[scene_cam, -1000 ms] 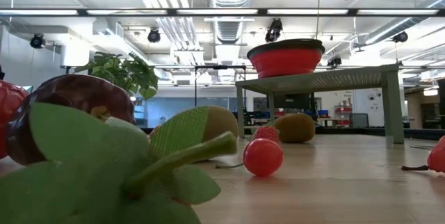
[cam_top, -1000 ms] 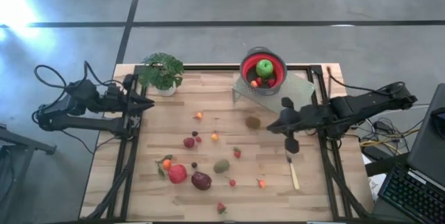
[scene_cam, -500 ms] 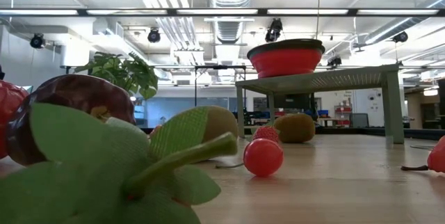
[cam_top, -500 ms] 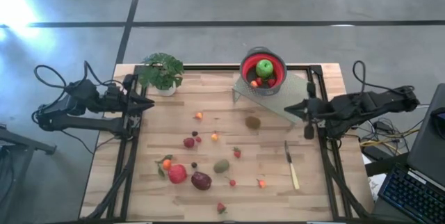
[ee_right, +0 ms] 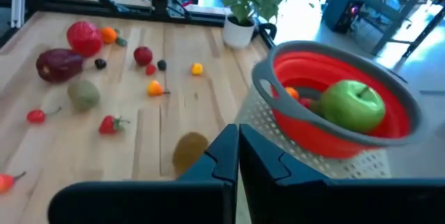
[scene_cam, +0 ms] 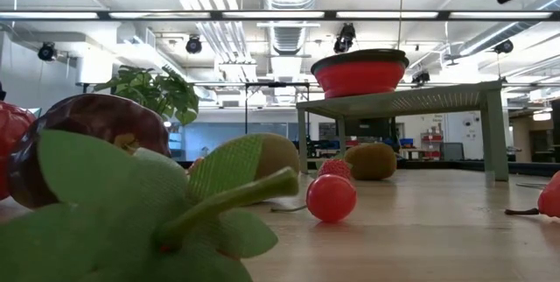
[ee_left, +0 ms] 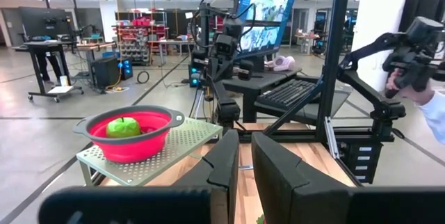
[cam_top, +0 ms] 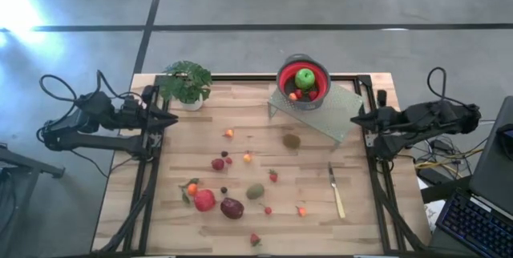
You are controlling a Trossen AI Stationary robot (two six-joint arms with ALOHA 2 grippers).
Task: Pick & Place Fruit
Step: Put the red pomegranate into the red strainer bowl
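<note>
Right jaws clenched, left slightly open, both empty, at opposite tabletop (cam_top: 184, 146) edges. Green apple (cam_top: 304, 78) in red colander (cam_top: 302, 94); remaining fruit scattered: kiwi (cam_top: 292, 140), plum (cam_top: 232, 207). Risk: rolling fruit on approach.

Bowl (cam_top: 303, 82) on a raised rack (cam_top: 314, 107) at the tabletop (cam_top: 192, 138) far edge, holding an apple (cam_top: 304, 78). Potted plant (cam_top: 186, 83) at the far left corner. Loose fruit (cam_top: 232, 207) scattered mid-tabletop toward the near edge (one kiwi (cam_top: 292, 140) beside the rack). Knife (cam_top: 336, 191) to their right.
</note>
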